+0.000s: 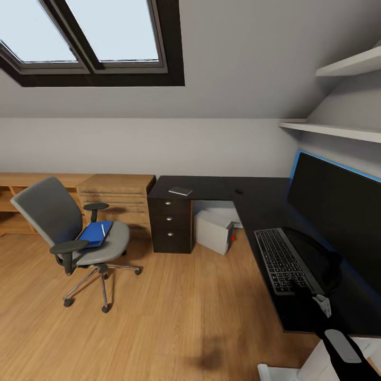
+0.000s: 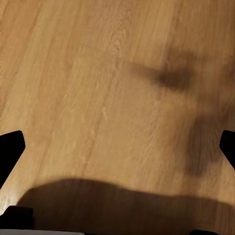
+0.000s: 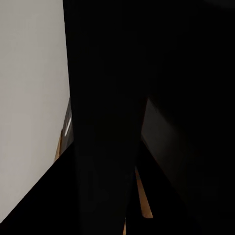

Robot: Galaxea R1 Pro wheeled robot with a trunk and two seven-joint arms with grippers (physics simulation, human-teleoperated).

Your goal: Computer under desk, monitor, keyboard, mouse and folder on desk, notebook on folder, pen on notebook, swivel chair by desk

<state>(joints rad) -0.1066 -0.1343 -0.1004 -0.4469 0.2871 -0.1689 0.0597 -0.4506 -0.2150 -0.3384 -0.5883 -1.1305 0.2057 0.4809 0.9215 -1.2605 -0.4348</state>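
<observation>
Left jaws apart, above bare wood floor; right jaws: state can't be told, wrist view too dark. Swivel chair w/ blue folder and white pen on seat. Black worktop: notebook, keyboard, monitor. Computer under worktop. No legible writing.

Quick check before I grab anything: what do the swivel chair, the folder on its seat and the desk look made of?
Swivel chair: grey matte seat and back, likely fabric; black armrests look plastic; the star base shines like chrome metal. Folder: bright blue, flat and smooth, probably plastic or coated card. Desk: uniform black matte top, perhaps painted or laminated board, with small shiny metal-looking drawer knobs.
</observation>
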